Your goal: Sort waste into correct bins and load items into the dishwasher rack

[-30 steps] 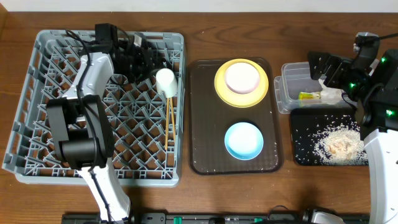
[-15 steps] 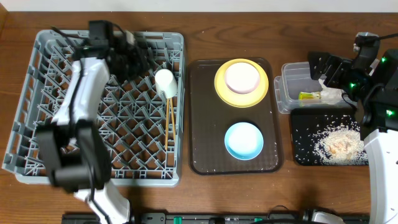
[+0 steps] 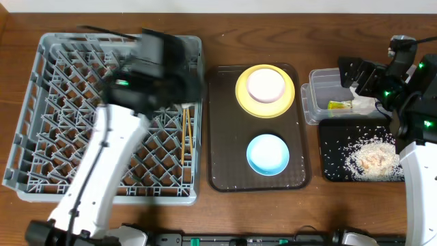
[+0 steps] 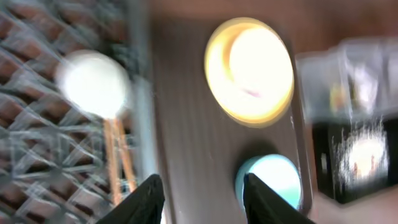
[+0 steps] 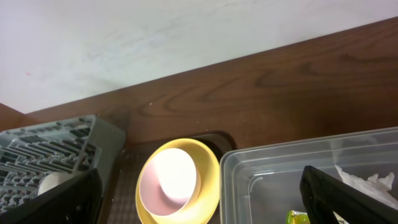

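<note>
Risks clipping the cup (image 4: 93,84) and chopsticks (image 4: 118,158) in the rack (image 3: 31,123) at the counter's left end, with left gripper (image 4: 202,199) blurred, spread and empty, likely bound for the plate (image 3: 241,91) by the far edge, right gripper (image 5: 200,180) spread empty too.

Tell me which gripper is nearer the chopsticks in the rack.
Left. The left gripper hangs over the dishwasher rack's right edge by the chopsticks; the right gripper is far off over the clear tub.
</note>
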Robot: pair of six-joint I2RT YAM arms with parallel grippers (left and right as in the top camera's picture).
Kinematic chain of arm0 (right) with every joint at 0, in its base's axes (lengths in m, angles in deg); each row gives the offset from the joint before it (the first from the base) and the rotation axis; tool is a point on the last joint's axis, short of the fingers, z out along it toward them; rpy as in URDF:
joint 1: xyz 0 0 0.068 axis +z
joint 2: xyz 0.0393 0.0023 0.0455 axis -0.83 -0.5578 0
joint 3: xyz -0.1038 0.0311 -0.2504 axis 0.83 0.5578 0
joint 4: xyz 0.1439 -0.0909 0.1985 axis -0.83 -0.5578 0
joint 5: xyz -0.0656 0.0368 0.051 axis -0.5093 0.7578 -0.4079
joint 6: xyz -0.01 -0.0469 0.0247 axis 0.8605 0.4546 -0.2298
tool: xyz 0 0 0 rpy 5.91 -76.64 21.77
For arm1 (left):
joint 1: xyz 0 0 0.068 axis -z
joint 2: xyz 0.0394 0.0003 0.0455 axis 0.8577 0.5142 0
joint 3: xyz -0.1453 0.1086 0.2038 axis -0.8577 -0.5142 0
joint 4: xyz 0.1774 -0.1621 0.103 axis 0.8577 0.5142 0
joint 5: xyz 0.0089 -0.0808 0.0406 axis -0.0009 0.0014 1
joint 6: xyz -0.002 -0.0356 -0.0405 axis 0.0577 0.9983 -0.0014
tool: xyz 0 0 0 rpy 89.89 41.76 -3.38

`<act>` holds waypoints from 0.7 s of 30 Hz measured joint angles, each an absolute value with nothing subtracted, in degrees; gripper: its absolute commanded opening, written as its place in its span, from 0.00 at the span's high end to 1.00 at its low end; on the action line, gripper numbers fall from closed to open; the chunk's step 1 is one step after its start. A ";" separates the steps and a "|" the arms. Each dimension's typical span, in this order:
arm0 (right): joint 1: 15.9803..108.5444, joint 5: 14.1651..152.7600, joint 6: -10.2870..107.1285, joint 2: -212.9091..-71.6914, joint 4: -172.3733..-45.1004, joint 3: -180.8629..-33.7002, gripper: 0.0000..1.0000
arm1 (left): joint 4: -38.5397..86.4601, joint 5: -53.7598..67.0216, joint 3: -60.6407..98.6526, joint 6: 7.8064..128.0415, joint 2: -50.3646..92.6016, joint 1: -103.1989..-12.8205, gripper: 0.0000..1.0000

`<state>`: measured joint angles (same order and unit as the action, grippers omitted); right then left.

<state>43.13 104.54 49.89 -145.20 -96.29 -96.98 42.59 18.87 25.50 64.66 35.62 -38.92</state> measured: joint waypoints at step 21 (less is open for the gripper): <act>43.13 104.57 49.89 -145.20 -96.29 -96.98 0.01 | 26.88 31.66 6.96 72.52 48.12 -13.72 0.65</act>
